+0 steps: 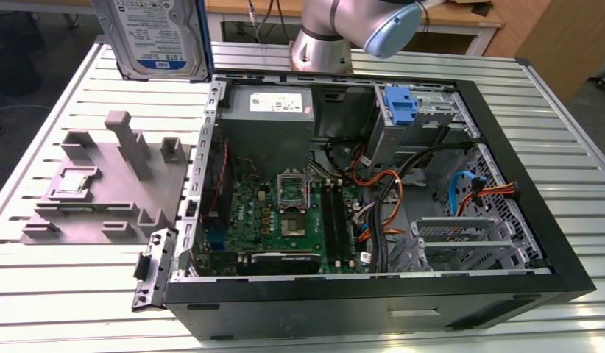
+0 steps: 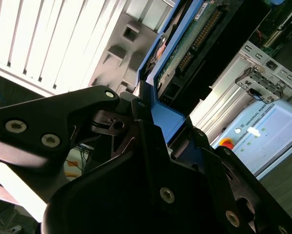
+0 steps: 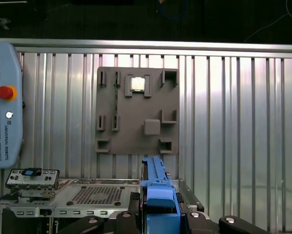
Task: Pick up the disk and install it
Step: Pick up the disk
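Note:
The disk [image 1: 155,37] hangs upright in the air above the table's far corner on the exterior view's left, its white-and-blue label facing the camera and its blue frame around the edges. In the second wrist view my gripper [image 2: 143,114] is shut on the blue frame of the disk [image 2: 184,53], whose green circuit-board side shows. The first wrist view looks down the disk's blue edge [image 3: 158,187] between the black fingers [image 3: 133,204], high above the table.
The open computer case [image 1: 567,243] lies on the slatted table, with a blue bracket [image 1: 401,107] in a far bay and a metal drive cage [image 1: 460,235] nearer. A grey fixture plate [image 1: 106,184] holding a small square chip [image 3: 137,84] lies beside the case. A teach pendant [image 3: 4,122] rests on the table.

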`<move>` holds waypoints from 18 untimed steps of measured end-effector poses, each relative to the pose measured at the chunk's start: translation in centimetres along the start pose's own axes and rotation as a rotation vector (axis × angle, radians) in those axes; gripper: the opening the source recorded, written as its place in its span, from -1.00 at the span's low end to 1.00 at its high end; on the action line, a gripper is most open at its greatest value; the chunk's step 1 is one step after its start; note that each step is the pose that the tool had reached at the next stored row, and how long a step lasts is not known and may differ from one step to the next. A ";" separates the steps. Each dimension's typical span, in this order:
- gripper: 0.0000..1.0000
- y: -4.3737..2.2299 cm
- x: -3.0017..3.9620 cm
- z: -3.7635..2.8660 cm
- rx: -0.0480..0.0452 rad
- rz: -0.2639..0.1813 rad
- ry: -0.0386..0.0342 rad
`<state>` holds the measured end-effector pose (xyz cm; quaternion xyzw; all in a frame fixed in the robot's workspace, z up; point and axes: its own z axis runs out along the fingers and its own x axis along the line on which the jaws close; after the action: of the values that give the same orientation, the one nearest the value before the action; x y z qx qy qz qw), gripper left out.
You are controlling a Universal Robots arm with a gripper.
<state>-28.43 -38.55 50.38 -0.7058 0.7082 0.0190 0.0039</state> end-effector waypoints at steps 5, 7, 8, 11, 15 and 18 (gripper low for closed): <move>-0.26 -0.36 0.00 -0.01 0.0000 0.000 0.0000; -0.26 -0.50 0.00 -0.01 0.0000 0.000 0.0000; -0.26 -0.57 0.00 -0.01 0.0001 0.000 0.0000; -0.26 -0.75 0.00 -0.01 0.0001 0.000 0.0000; -0.26 -0.98 0.00 -0.02 0.0000 0.000 0.0000; -0.26 -1.16 0.00 -0.03 0.0000 0.000 0.0000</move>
<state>-27.27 -38.55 50.38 -0.7058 0.7082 0.0190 0.0039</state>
